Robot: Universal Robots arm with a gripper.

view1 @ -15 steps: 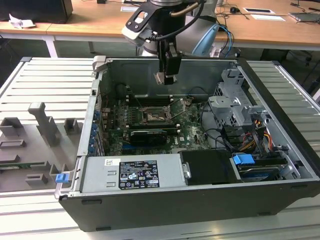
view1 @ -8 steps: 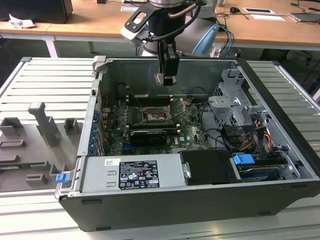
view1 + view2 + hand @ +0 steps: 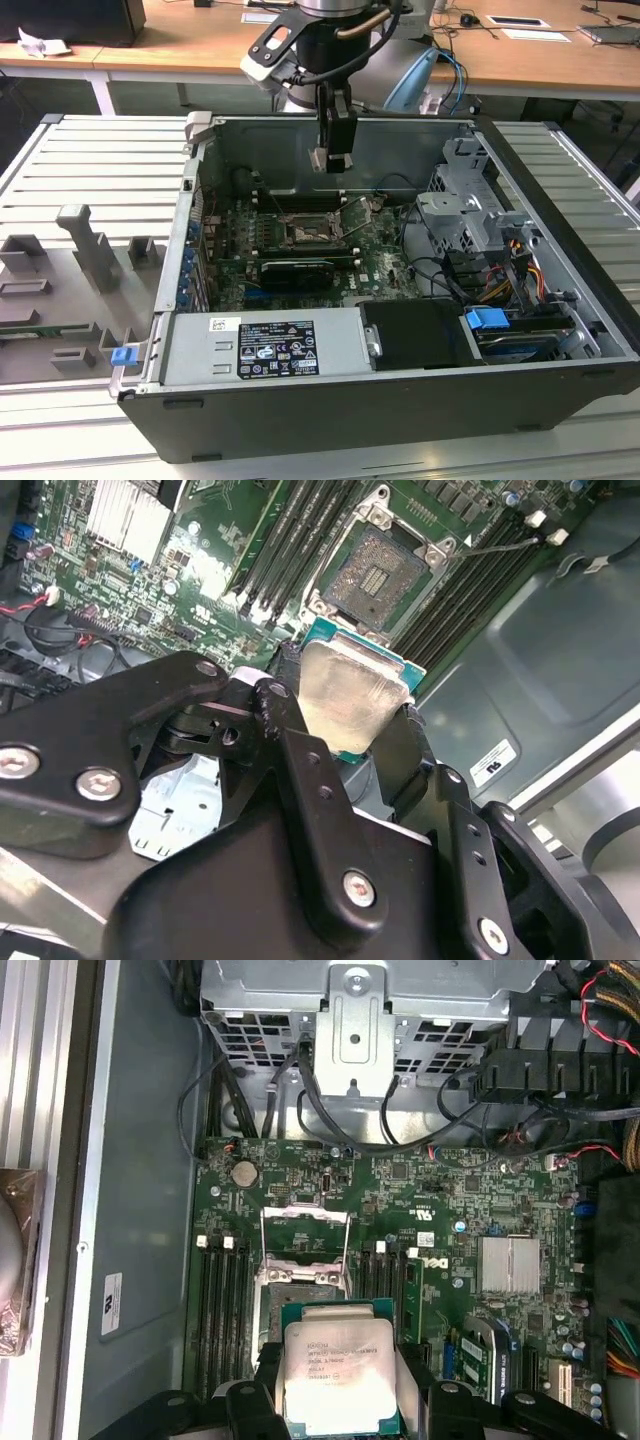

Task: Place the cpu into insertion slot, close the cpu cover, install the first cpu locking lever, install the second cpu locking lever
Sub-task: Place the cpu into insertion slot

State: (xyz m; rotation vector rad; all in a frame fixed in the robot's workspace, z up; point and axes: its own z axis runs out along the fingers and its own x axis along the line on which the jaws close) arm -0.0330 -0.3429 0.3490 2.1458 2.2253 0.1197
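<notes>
While my fingers [image 3: 287,688] pinch the cpu [image 3: 350,695] by its edges, the exterior view puts my gripper [image 3: 333,158] at one o'clock of the insertion slot [image 3: 305,232], seemingly above it.

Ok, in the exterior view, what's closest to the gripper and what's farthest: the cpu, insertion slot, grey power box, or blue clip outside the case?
1. cpu, clamped in the gripper.
2. insertion slot, on the board below it.
3. grey power box, at the case's front edge.
4. blue clip, outside the case, on the exterior view's left.
</notes>
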